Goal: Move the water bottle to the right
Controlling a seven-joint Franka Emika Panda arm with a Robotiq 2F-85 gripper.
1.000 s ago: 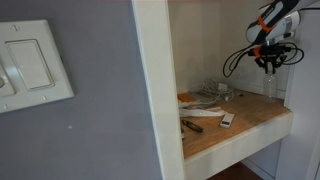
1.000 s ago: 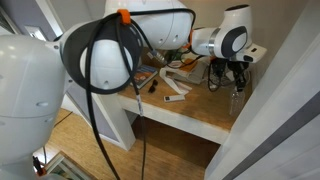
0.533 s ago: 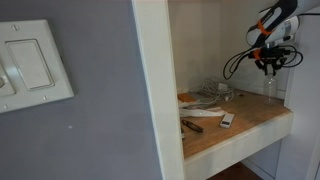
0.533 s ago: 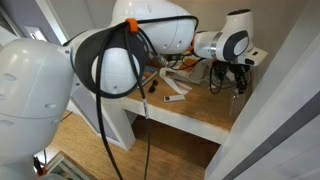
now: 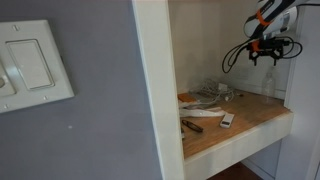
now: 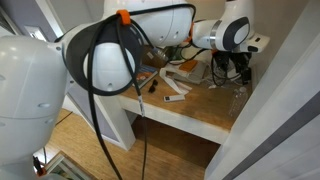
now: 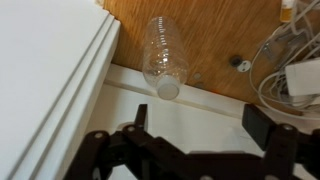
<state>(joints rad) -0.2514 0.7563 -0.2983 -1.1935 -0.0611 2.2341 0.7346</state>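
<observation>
The clear water bottle (image 7: 163, 55) with a white cap stands upright on the wooden shelf (image 7: 215, 35), close to the white wall trim. My gripper (image 7: 200, 125) hangs above it and is open, with nothing between its black fingers (image 7: 266, 125). In both exterior views the gripper (image 5: 266, 54) (image 6: 240, 68) is raised at the far end of the shelf, apart from the bottle (image 6: 240, 89) below it. In an exterior view the bottle (image 5: 270, 86) is faint against the white wall.
White cables and a white adapter (image 7: 300, 80) lie near the bottle. Tools, a white remote-like piece (image 5: 226, 119) and clutter (image 5: 205, 97) sit further along the shelf. White alcove walls (image 7: 50, 80) close in the shelf. A light switch (image 5: 30, 68) is on the grey wall.
The gripper was shut on the bottle a second ago. It has opened, let the bottle go and risen above it. The bottle stays upright on the shelf.
</observation>
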